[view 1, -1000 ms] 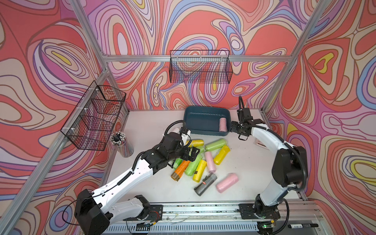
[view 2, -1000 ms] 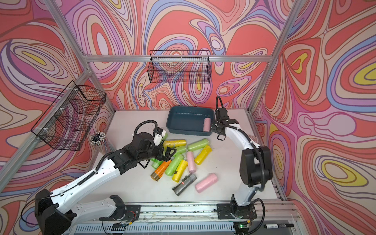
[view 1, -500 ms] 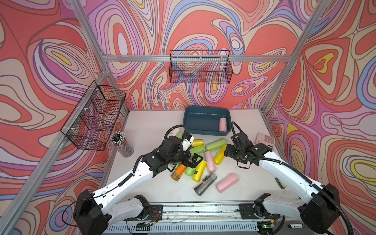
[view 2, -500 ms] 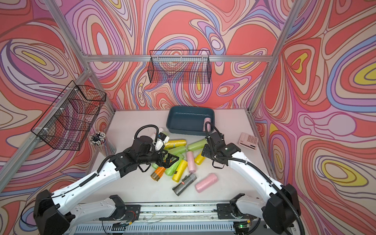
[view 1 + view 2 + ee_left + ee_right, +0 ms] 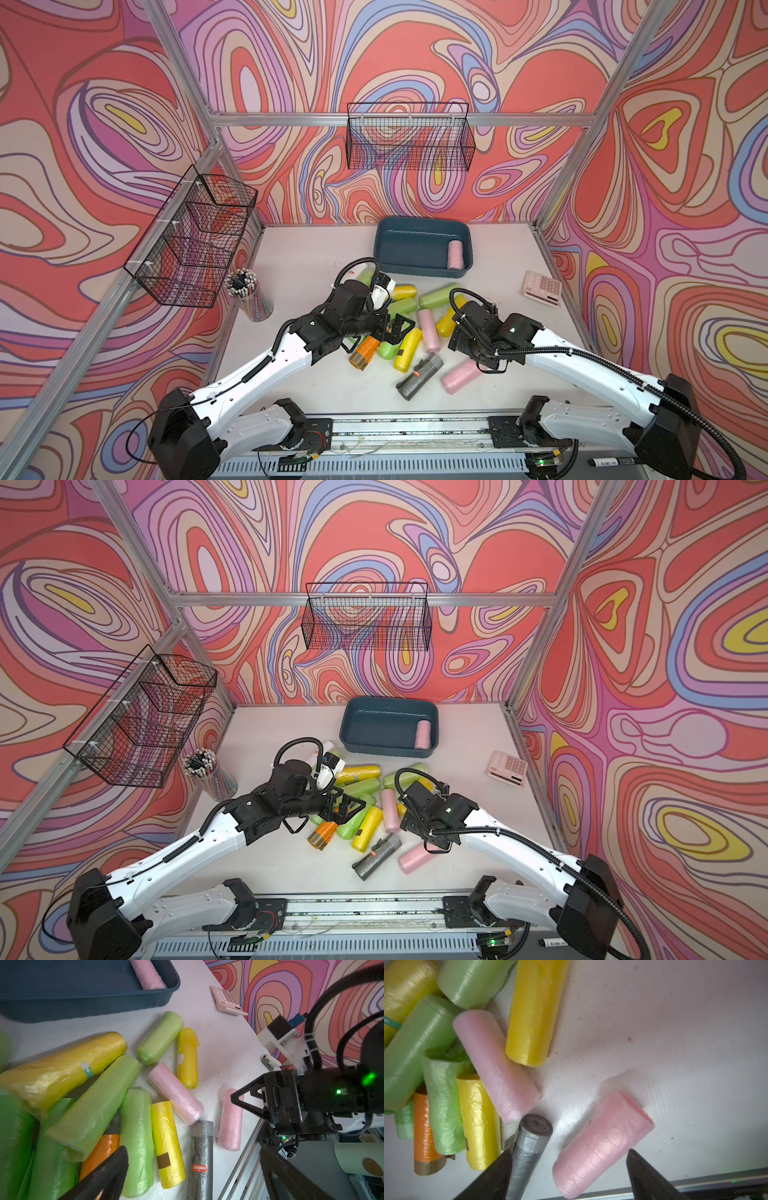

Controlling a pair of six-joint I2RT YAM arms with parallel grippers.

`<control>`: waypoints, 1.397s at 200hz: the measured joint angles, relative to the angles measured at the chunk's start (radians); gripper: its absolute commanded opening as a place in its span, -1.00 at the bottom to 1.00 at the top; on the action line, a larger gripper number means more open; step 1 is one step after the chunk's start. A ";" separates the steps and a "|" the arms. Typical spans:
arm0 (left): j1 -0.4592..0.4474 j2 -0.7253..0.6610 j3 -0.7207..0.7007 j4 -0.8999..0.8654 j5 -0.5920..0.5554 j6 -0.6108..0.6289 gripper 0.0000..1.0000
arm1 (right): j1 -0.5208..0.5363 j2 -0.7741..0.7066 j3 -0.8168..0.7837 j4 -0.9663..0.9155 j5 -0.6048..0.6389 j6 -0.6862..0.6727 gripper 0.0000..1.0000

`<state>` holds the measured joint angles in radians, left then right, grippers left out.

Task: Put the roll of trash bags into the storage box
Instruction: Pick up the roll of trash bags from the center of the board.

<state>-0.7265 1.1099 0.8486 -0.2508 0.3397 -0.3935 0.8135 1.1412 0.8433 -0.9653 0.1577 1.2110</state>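
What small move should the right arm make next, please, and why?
Probably lower the right gripper straight down until its open jaws straddle the pink roll. That roll lies by itself directly beneath the gripper, nothing is held, and the box has room. I would watch the grey roll, which sits close beside one finger and might get caught.

You have a dark teal box [image 5: 409, 245] with a pale pink roll [image 5: 455, 254] inside. Nearer you, the pile [image 5: 428, 332] mixes yellow, green, pink, orange and grey. Pink calculator [image 5: 542, 287] right; walls [image 5: 124, 124] swirl red, lilac, blue.
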 measured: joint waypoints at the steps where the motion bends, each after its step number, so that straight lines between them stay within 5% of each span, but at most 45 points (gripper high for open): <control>1: 0.000 0.000 0.000 0.000 0.000 0.000 1.00 | 0.001 0.000 -0.002 0.000 -0.001 0.002 0.76; 132: 0.000 -0.013 -0.005 0.001 -0.039 0.000 1.00 | 0.098 -0.027 -0.164 0.096 -0.029 0.293 0.68; 279: 0.000 -0.018 -0.005 0.001 -0.055 0.000 1.00 | 0.100 0.061 -0.264 0.257 -0.024 0.385 0.45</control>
<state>-0.7265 1.0924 0.8433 -0.2501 0.2852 -0.3931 0.9138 1.2026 0.5789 -0.7086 0.1341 1.5959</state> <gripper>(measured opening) 0.999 0.735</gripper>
